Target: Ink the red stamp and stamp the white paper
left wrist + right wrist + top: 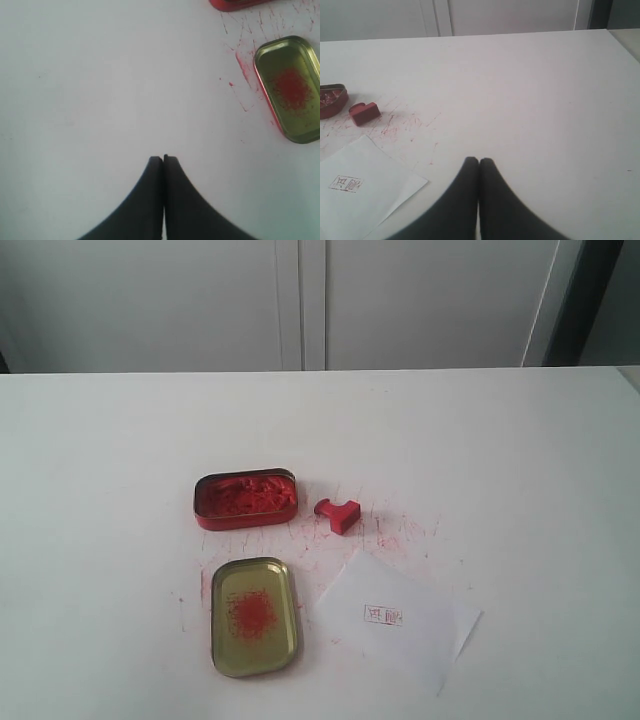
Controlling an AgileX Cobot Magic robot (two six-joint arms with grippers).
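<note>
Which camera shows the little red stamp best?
The exterior view: the small red T-shaped plastic stamp shows whole, its shape clear. The right wrist view shows it small, off to one side; the left wrist view misses it.

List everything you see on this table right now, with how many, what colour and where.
red stamp: one, red, on the table just right of the ink tin
white paper: one, white, front of the table, right of the lid
stamp mark: one, red, on the paper
ink tin: one, red, open, crumbly red ink inside, mid-table
lid: one, gold with a red smudge, in front of the tin
ink smears: many, red, on the table around the stamp
table: one, white
left gripper: one, black, jaws shut, over the table near the lid
right gripper: one, black, jaws shut, over the table near the paper
</note>
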